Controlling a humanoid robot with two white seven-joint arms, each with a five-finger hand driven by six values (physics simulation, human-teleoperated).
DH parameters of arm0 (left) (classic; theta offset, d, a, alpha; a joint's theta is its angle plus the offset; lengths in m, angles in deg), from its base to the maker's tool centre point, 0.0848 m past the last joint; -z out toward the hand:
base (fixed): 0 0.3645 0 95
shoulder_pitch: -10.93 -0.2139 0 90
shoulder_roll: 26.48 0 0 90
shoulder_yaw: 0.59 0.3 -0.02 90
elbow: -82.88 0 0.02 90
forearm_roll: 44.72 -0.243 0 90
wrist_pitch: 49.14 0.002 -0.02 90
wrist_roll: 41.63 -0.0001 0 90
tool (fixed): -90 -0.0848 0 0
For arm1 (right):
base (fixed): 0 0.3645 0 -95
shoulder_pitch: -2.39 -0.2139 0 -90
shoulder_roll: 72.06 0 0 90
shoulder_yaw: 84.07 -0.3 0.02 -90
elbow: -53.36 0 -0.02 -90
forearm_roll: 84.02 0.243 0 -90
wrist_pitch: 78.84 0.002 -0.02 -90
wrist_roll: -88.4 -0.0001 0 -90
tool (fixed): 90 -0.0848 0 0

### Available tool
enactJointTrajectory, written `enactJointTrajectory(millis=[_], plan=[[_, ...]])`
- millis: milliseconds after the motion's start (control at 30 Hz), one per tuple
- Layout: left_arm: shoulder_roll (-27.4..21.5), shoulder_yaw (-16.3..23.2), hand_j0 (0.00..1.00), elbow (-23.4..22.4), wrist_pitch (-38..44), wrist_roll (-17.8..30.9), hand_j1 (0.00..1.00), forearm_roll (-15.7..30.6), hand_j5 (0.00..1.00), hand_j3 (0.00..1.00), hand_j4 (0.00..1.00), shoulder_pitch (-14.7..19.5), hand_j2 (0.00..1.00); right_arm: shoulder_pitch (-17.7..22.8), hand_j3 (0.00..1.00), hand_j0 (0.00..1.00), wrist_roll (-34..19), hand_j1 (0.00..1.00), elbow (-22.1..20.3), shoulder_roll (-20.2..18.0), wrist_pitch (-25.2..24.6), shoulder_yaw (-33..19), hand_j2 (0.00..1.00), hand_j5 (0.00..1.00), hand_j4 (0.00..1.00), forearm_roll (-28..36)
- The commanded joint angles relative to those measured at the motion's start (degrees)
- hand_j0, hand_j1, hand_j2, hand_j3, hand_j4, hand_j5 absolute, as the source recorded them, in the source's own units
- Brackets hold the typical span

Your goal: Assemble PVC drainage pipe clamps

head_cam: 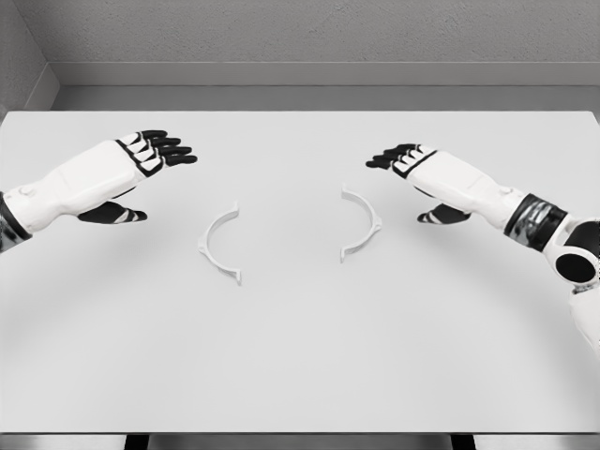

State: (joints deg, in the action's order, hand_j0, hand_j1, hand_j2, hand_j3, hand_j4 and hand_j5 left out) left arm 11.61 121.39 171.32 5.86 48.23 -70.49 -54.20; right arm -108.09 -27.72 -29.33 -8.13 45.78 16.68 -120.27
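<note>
both hands are hovering with fingers apart, holding nothing. left hand is sitting just outside the left half-clamp, right hand outside the right half-clamp; the open sides are facing each other, evidently for joining.

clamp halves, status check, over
Left hand open, right hand open, both holding nothing. Two white curved plastic clamp halves apart on white table, open sides facing. Nothing between them.
</note>
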Motion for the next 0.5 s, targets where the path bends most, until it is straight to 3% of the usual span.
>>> enactJointTrajectory(millis=[0,167,200,467], plan=[[1.1,-0.43,1.0,-0.03,0.0,-0.56,1.0,0.8,1.0,1.0,1.0,0.09,1.0,0.0,1.0,1.0,0.01,1.0,2.17,1.28,-0.43,0.06,1.0,1.0,1.0,0.39],[1.98,-0.52,1.0,0.15,0.0,-0.83,1.0,0.8,1.0,1.0,1.0,0.26,1.0,-0.18,1.0,1.0,0.01,1.0,3.41,2.87,-0.6,0.15,1.0,1.0,1.0,0.39],[2.77,-0.34,1.0,0.67,0.0,-0.91,1.0,0.72,1.0,1.0,1.0,-0.18,1.0,-0.44,1.0,1.0,0.01,1.0,4.29,4.71,-0.69,0.24,1.0,1.0,1.0,0.3],[2.77,-0.34,1.0,0.67,0.0,-0.91,1.0,0.72,1.0,1.0,1.0,-0.18,1.0,-0.44,1.0,1.0,0.01,1.0,4.29,4.71,-0.69,0.24,1.0,1.0,1.0,0.3]])
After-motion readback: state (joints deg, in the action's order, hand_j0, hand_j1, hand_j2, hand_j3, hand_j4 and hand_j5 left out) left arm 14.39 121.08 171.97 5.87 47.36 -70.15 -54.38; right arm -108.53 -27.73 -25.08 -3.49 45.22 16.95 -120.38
